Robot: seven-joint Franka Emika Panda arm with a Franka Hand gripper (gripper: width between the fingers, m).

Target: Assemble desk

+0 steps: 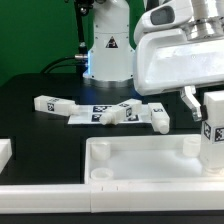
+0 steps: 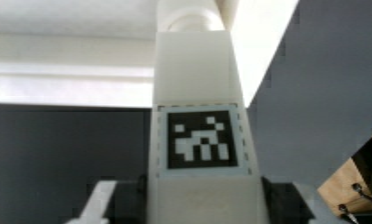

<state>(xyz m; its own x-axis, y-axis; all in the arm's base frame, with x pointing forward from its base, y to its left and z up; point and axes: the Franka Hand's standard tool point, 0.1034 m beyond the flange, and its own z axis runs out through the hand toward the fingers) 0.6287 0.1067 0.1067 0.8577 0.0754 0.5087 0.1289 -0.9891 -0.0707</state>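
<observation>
As they stand partly closed, the jaws clamp the upright leg (image 2: 201, 90).

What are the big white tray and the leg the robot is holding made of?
The tabletop looks like white moulded plastic: smooth, slightly glossy, with a rounded rim and sockets. The held leg looks like the same white plastic. Its black-and-white tag seems printed or stuck on; I cannot tell which.

Leg (image 1: 213, 128) cut by ext. view's right edge, hides tabletop (image 1: 140, 142) corner; wrist view blurry.
</observation>
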